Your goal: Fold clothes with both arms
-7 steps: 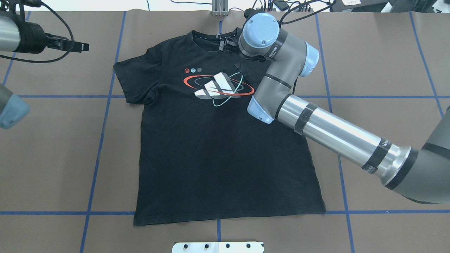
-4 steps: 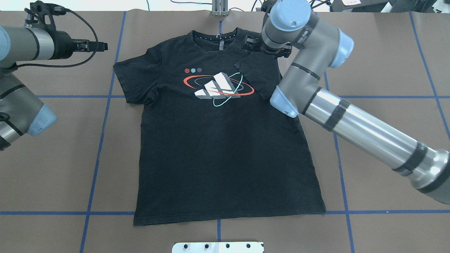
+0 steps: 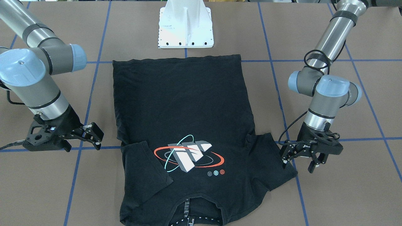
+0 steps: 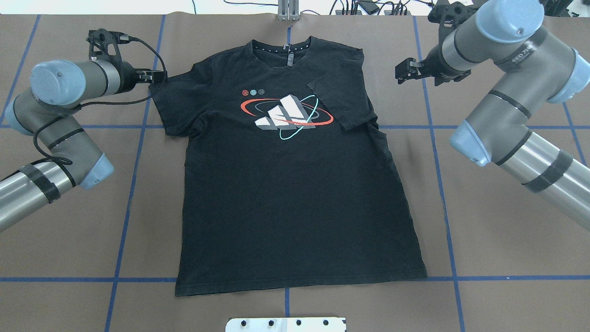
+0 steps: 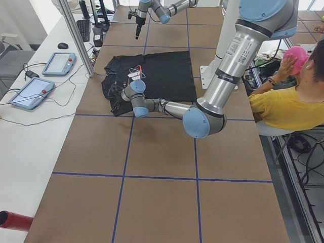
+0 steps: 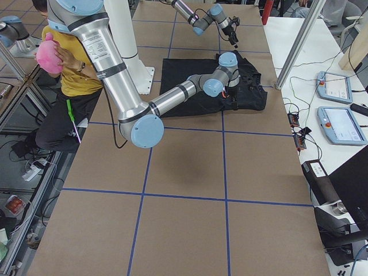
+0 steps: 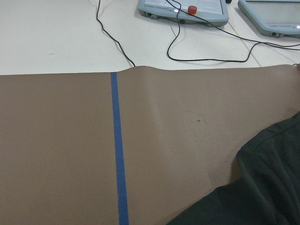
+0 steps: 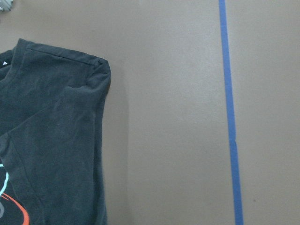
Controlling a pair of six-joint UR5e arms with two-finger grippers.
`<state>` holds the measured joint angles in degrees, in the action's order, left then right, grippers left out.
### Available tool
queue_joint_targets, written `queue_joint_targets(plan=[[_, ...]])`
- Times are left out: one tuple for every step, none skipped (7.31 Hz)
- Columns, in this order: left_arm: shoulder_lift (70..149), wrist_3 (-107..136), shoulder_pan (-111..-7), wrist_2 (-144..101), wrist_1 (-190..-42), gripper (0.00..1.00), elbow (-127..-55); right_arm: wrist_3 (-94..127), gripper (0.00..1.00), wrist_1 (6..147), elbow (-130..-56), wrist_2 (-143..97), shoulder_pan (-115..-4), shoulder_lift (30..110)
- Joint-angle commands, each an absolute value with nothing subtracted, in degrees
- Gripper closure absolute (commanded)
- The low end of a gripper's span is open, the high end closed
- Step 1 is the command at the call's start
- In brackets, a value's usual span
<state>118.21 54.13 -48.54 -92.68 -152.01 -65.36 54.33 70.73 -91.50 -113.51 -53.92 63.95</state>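
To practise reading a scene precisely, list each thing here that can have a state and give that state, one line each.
black T-shirt, spread flat, graphic side up, body unfolded.
sleeve on the robot's right, folded in over the chest.
sleeve on the robot's left, lying flat, spread out.
left gripper, open, empty, beside the flat sleeve's edge.
right gripper, open, empty, clear of the shirt.

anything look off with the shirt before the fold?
One sleeve of the T-shirt, on the robot's right, is flipped inward over the chest beside the graphic. The other sleeve lies spread outward. Nothing else stands out.
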Motion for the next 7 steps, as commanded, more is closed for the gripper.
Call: queue_joint_targets(plan=[[118.7,54.1,-47.5,-90.4,-154.7,0.08,-62.0,53.3,0.0,70.4,-92.5,-113.7,-54.5,65.5],[119.9,54.1,-47.0,-89.9,-154.7,0.15,-60.5,53.3,0.0,70.4,-92.5,-113.5,-54.4,65.6],[121.4,54.1,-47.0,-89.8,-154.7,0.22,-58.6,53.4,0.0,70.4,-92.5,-113.3,-54.5,65.7],[121.6,53.9,-46.9,-89.9,-154.7,0.32,-57.8,53.4,0.0,70.4,-92.5,-113.2,-54.4,65.7],[121.6,53.5,-46.9,-89.8,-154.7,0.32,-57.7,53.4,0.0,70.4,-92.5,-113.1,-54.4,65.7],[121.5,53.4,-46.9,-89.8,-154.7,0.32,-57.7,53.4,0.0,70.4,-92.5,-113.1,-54.4,65.7],[121.5,53.4,-46.9,-89.9,-154.7,0.32,-57.7,53.4,0.0,70.4,-92.5,-112.9,-54.3,65.7]])
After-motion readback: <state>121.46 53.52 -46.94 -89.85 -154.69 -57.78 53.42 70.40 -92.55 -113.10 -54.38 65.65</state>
